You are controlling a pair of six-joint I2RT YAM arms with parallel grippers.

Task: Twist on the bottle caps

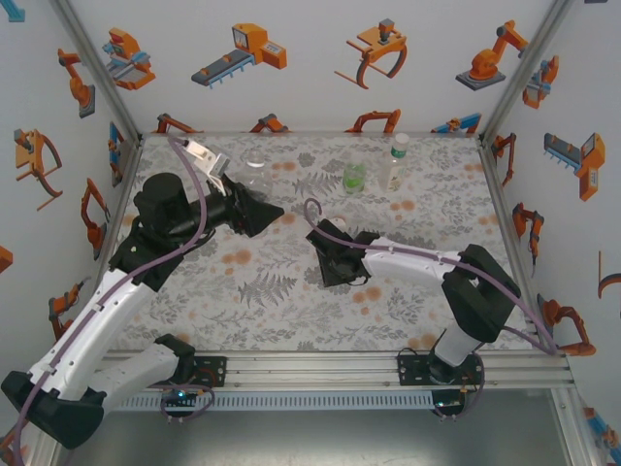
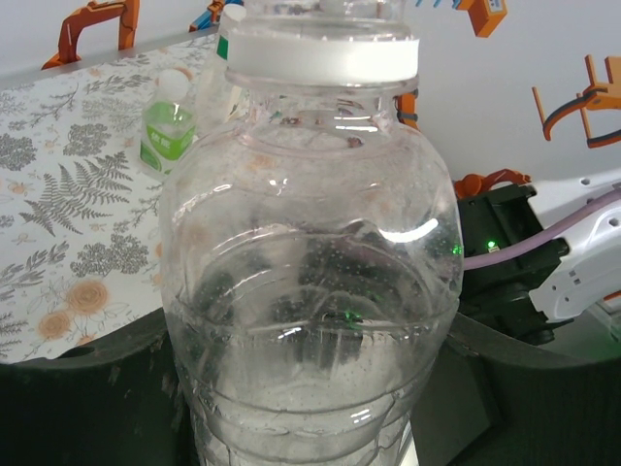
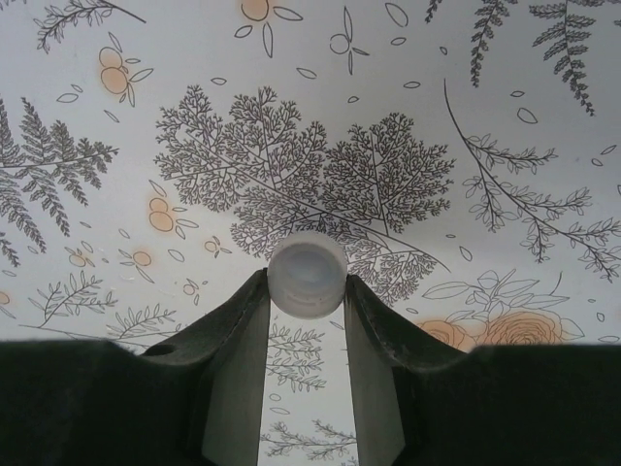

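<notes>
Floral cloth covers the table. From above, the left claw is closed on the short clear bottle at the far left. The right claw sits mid-table, well apart from it. A green bottle and a tall bottle stand farther back.

Left wrist: the short clear bottle stands upright between the fingers, its white neck ring at the top.

Right wrist: the fingers clamp a pale cap by its sides, above the cloth.

The step in hand looks like carrying the cap over. Bring it level and centred above the neck, lower it until seated, then twist while the left claw steadies the bottle.
</notes>
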